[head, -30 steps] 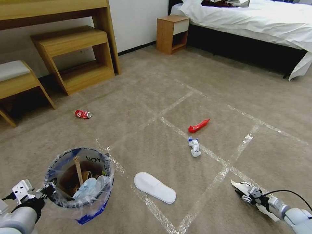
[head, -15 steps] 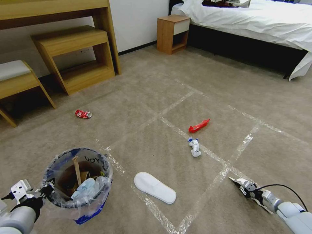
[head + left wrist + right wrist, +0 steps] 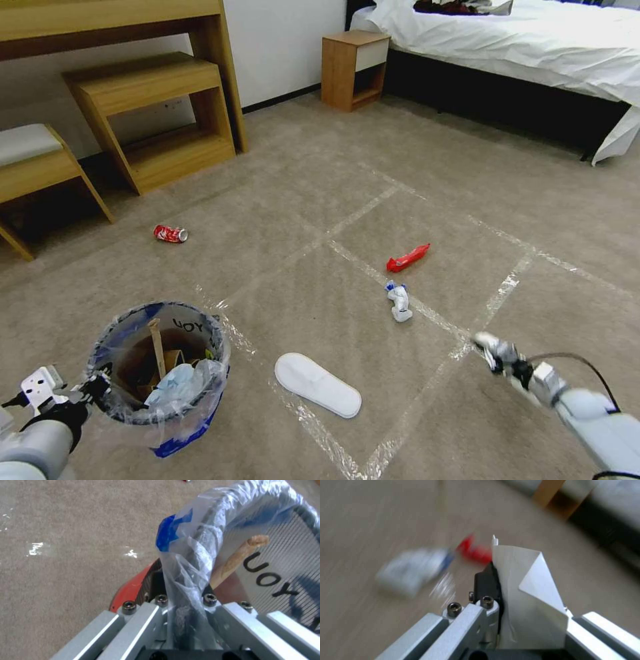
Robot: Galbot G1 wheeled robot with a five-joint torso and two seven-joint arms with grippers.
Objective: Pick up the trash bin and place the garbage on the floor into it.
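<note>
The trash bin [image 3: 160, 373], red and blue with a crinkled clear liner, hangs low at the lower left. My left gripper [image 3: 97, 389] is shut on its near rim. The left wrist view shows that gripper [image 3: 185, 602] pinching the rim and liner, with the bin wall [image 3: 276, 562] and a wooden stick [image 3: 236, 557] inside. A blue mask [image 3: 177, 383] and brown paper also lie in the bin. My right gripper [image 3: 490, 347], at the lower right above the floor [image 3: 280, 200], is shut on a white paper scrap [image 3: 533, 585]. On the carpet lie a white slipper [image 3: 318, 385], a red can [image 3: 171, 234], a red wrapper [image 3: 408, 257] and a crumpled white-and-blue piece [image 3: 399, 302].
Wooden desk shelving [image 3: 153, 113] and a padded stool [image 3: 33, 163] stand at the back left. A small nightstand [image 3: 353, 67] and a bed [image 3: 533, 60] close off the back right. Shiny tape strips [image 3: 427, 380] cross the carpet.
My right arm has risen and swung forward and left with the white paper in its grip. The bin has shifted slightly left in my left gripper.
</note>
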